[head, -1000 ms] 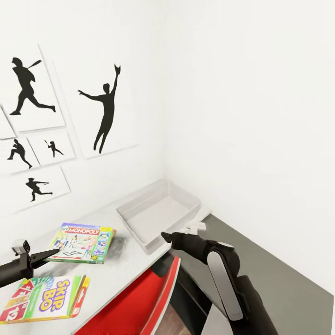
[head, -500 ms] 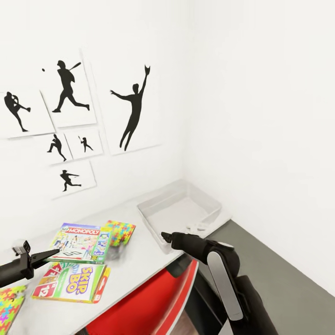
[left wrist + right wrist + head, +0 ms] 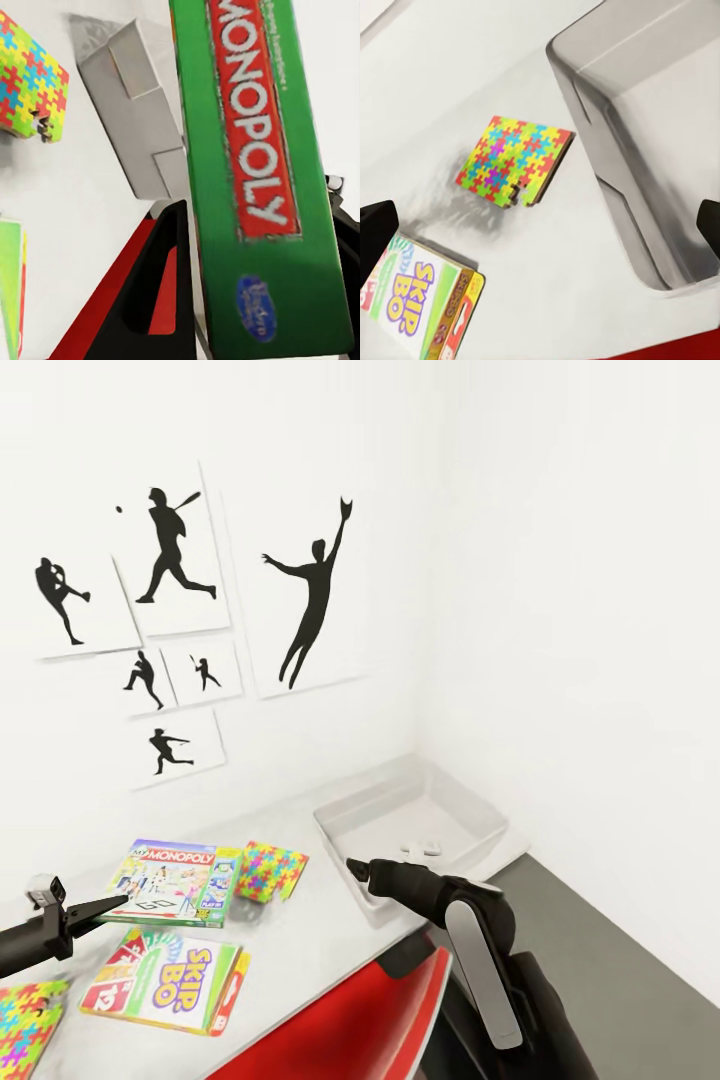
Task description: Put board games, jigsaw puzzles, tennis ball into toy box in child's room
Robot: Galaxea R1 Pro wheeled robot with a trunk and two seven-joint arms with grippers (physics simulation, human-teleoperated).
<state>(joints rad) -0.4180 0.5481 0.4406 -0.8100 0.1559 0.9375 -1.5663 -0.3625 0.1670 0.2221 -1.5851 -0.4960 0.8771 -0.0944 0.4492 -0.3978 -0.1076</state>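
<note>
The second jigsaw puzzle point(image 3: 28, 1022) is lying cut off at the head view's lower left edge. The left gripper point(image 3: 100, 906) is clamping the Monopoly box point(image 3: 178, 882) above the table point(image 3: 320, 940). The right gripper point(image 3: 352, 867) is hovering beside the toy box point(image 3: 478, 800); its spread cannot be determined. The Skip-Bo box point(image 3: 165, 980) and another jigsaw puzzle point(image 3: 270, 870) are lying on the table.

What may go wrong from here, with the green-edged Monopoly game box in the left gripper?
The left gripper pinches the green-edged Monopoly box by one edge, so it may sag or slip. The multicoloured jigsaw puzzle lies between it and the shallow pale grey toy box; a low pass may knock it. The open right gripper near that box's wall may block the way.
</note>
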